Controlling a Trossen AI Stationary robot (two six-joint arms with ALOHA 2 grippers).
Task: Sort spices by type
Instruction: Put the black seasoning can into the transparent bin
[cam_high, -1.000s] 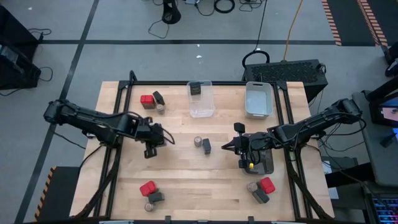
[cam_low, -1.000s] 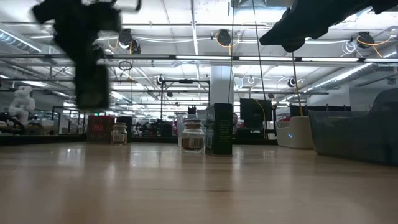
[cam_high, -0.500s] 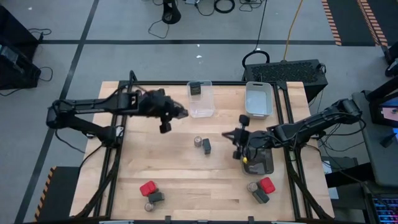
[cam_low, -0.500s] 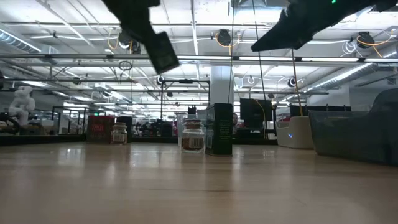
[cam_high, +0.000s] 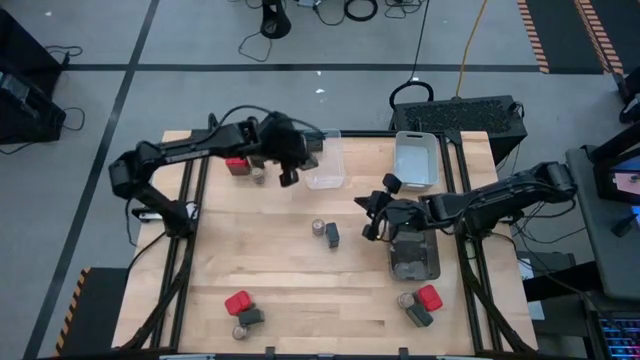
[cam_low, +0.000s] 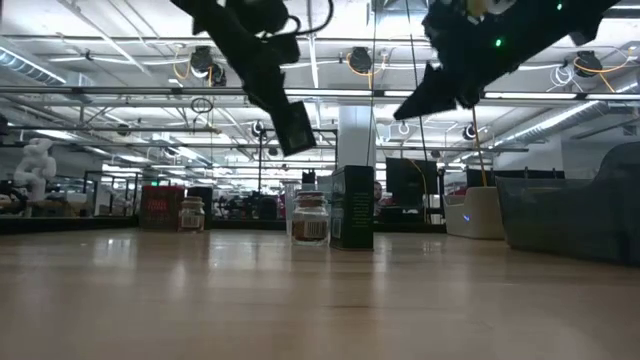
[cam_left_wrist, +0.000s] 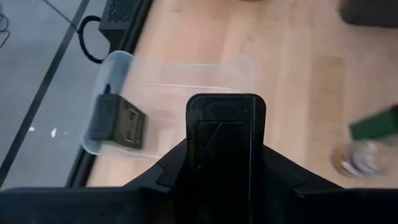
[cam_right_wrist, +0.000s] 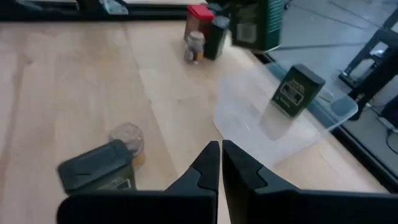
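Note:
My left gripper (cam_high: 291, 168) is shut on a dark grey-black tin (cam_left_wrist: 226, 143). It is raised beside the near left edge of the clear bin (cam_high: 330, 172), which holds another dark tin (cam_left_wrist: 118, 121). In the low view the held tin (cam_low: 293, 128) hangs high above the table. My right gripper (cam_high: 366, 218) is shut and empty (cam_right_wrist: 219, 163), above the table, left of the dark bin (cam_high: 413, 262). A jar (cam_high: 317, 228) and a dark tin (cam_high: 332, 235) stand at the table's middle. My left gripper pinches the dark tin between its two fingers, one on each long side (cam_left_wrist: 193, 155). The tin's capped end (cam_left_wrist: 226, 106) points away from the wrist. The tin hangs tilted below the fingers (cam_low: 262, 70), lifted clear of the table.
A red tin (cam_high: 236, 166) and a jar (cam_high: 258, 177) stand at the far left. Groups of a red tin, a dark tin and a jar stand near left (cam_high: 237, 302) and near right (cam_high: 429, 297). A white bin (cam_high: 415, 160) stands at the far right.
My left gripper has carried the dark tin from the table's left middle toward the far edge and to the right, up to the clear bin, turning as it went. My right gripper has gone a little toward the far edge and left, off the dark bin.

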